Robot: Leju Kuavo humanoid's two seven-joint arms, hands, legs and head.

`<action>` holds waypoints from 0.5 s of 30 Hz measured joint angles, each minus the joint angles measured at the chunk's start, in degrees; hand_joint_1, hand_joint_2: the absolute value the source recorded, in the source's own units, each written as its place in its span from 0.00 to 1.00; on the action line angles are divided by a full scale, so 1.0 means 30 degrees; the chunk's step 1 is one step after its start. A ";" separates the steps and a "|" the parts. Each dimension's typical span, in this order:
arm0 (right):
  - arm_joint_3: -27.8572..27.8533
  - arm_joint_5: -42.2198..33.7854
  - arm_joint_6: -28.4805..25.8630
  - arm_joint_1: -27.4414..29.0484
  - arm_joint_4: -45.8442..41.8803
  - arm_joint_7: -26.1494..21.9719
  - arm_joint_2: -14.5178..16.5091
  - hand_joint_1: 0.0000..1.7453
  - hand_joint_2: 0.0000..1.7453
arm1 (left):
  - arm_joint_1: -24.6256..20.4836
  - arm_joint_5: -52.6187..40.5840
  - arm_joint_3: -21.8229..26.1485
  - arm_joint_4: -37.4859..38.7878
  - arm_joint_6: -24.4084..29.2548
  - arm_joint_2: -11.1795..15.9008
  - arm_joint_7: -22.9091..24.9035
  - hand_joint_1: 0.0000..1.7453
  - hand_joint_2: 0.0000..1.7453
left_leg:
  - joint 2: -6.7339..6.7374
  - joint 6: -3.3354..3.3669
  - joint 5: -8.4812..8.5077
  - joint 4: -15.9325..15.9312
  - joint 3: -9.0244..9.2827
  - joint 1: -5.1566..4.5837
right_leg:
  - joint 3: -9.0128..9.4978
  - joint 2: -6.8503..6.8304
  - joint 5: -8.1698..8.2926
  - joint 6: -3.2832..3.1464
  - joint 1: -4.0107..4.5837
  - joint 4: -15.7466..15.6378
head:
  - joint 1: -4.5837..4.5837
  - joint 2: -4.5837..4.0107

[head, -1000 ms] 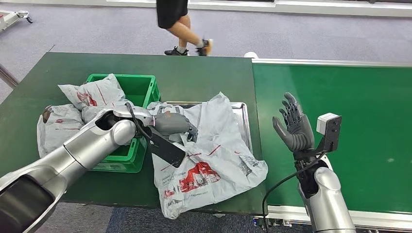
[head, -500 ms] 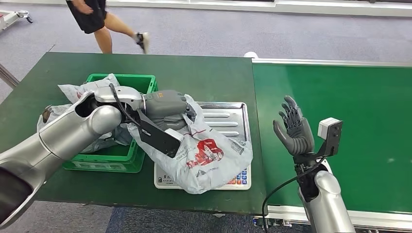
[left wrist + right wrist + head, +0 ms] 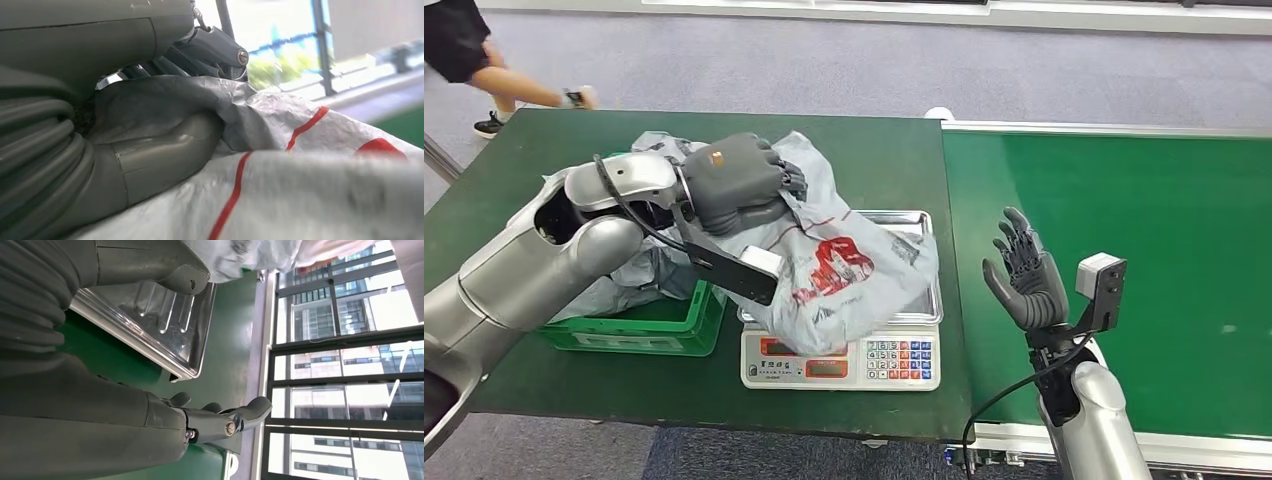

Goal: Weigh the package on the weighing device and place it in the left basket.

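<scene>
Head view: my left hand [image 3: 739, 185] grips the top of the package [image 3: 844, 275], a grey plastic mailer bag with red print, fingers closed over a bunched fold of it. The bag hangs from that grip over the weighing device [image 3: 849, 365]; its lower bulk covers much of the steel pan, and whether it rests on the pan or is just clear of it I cannot tell. The scale's front panel with display and coloured keys shows below the bag. Just to the left of the scale sits the green basket [image 3: 639, 325], with other grey bags [image 3: 614, 290] heaped in it, partly hidden behind my left forearm. Both stand on the dark green table [image 3: 874, 165]. My right hand [image 3: 1024, 280] is raised over the green conveyor belt [image 3: 1144, 230] to the right of the table, palm facing sideways, fingers spread apart, holding nothing. Left wrist view: thumb [image 3: 165, 155] and dark fingers [image 3: 217, 47] pinch crumpled grey plastic with red stripes. Right wrist view: the fingers [image 3: 225, 422] stand apart near the steel pan [image 3: 160, 322]. A person's legs [image 3: 494, 70] cross the grey floor at the far left.
</scene>
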 joint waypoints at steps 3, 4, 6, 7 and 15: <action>-0.0082 0.0078 0.0093 0.0135 -0.0009 -0.0009 0.0000 0.00 1.00 | 0.0817 -0.1287 0.0962 0.0098 0.1172 0.0729 -0.0386 1.00 1.00 | 0.0012 -0.0002 -0.0001 -0.0006 0.0003 0.0000 | -0.0004 0.0027 -0.0003 -0.0004 0.0012 0.0000 | -0.0002 0.0000; -0.0128 0.0133 0.0135 0.0183 -0.0031 -0.0011 0.0009 0.00 1.00 | 0.1196 -0.1763 0.1359 0.0191 0.1612 0.0932 -0.0510 1.00 1.00 | 0.0013 -0.0003 -0.0001 -0.0008 0.0004 0.0000 | -0.0006 0.0032 -0.0004 -0.0006 0.0015 0.0000 | 0.0000 0.0000; -0.0273 0.0302 0.0179 0.0275 -0.0149 -0.0002 0.0063 0.00 1.00 | 0.2068 -0.2720 0.2359 0.0529 0.2688 0.1182 -0.0599 1.00 1.00 | 0.0016 -0.0005 0.0000 -0.0011 0.0004 0.0000 | -0.0014 0.0037 -0.0006 -0.0008 0.0016 0.0001 | -0.0002 0.0000; -0.0357 0.0388 0.0179 0.0322 -0.0246 0.0015 0.0100 0.00 1.00 | 0.2494 -0.3177 0.2907 0.0775 0.3314 0.1210 -0.0556 1.00 1.00 | 0.0016 -0.0005 0.0001 -0.0012 0.0003 0.0001 | -0.0018 0.0039 -0.0007 -0.0009 0.0016 0.0001 | -0.0002 0.0000; -0.0867 0.0767 0.0268 0.0682 -0.0663 -0.0053 0.0166 0.00 1.00 | 0.4076 -0.6759 0.6955 0.5412 0.7670 0.0463 0.0510 1.00 1.00 | 0.0043 -0.0004 0.0002 -0.0009 -0.0002 0.0003 | -0.0025 0.0051 0.0000 -0.0012 0.0006 0.0000 | 0.0000 0.0000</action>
